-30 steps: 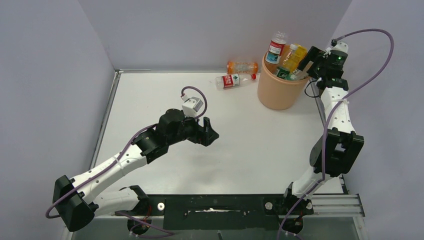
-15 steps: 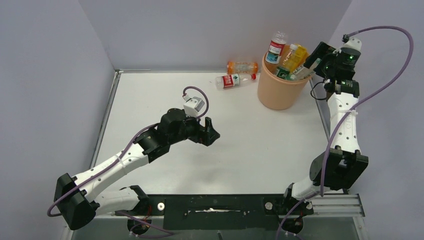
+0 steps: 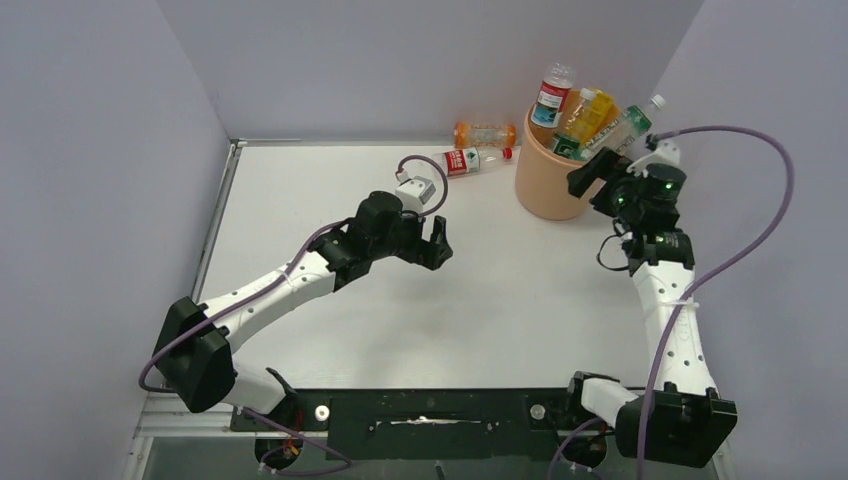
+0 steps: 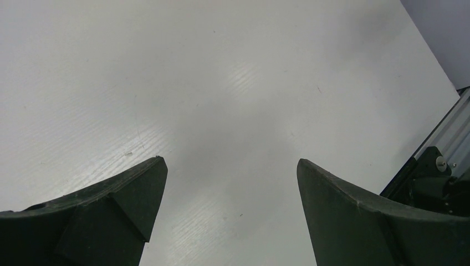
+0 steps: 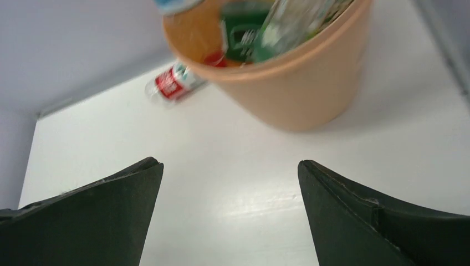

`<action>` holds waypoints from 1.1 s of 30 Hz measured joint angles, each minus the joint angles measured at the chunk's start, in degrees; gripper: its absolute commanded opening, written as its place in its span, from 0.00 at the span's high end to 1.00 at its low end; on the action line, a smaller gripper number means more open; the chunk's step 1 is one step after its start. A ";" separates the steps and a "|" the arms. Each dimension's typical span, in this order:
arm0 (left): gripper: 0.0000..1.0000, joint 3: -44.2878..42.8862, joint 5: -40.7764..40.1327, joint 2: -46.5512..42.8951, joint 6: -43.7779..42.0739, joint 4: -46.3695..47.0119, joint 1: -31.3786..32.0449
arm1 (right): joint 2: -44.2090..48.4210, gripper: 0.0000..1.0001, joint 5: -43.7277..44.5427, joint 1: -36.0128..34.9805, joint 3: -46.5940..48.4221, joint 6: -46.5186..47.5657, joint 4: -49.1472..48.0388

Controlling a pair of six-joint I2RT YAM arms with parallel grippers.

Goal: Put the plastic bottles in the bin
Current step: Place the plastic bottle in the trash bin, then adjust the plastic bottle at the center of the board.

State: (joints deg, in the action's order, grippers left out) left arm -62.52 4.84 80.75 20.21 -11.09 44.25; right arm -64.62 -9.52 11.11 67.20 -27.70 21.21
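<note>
- Your left gripper (image 3: 440,243) hangs over the bare middle of the table (image 3: 300,190), fingers spread wide and holding nothing.
- Your right gripper (image 3: 590,176) sits just beside the right side of the bin (image 3: 548,185), with its fingers also spread and empty.
- The bin stands at the far right of the table. Several bottles poke out of it, and a green-labelled one (image 3: 622,127) leans over the rim.
- Two bottles lie on the table just left of the bin: a red-labelled clear one (image 3: 466,160) and an orange one (image 3: 485,134) behind it by the back wall.
</note>
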 measured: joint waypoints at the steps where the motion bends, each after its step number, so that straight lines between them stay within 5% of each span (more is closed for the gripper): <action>1: 0.11 -0.39 0.07 0.61 -0.22 0.17 -0.17 | 0.61 0.02 -0.79 -1.60 -2.05 -0.46 -0.33; 10: 0.11 -1.27 -0.07 1.66 -2.03 -0.90 -0.90 | 9.29 0.02 -1.64 -28.85 -27.50 -8.33 -7.04; 17: 0.11 -2.40 -1.60 1.84 -2.56 -2.78 -1.18 | 12.92 0.02 4.55 -48.00 -36.54 -14.43 -10.23; 24: 0.11 -4.74 -3.39 2.40 -3.30 -4.46 -0.98 | 17.31 0.02 9.16 -54.75 -38.03 -16.96 -10.36; 33: 0.11 -10.47 -5.81 8.52 -7.91 -4.26 -2.75 | 20.85 0.02 9.97 -55.10 -38.23 -17.57 -8.68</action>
State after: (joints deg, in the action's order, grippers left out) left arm -72.99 -0.97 89.27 12.29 -15.35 41.50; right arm -43.77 0.45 -43.99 28.97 -45.28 12.53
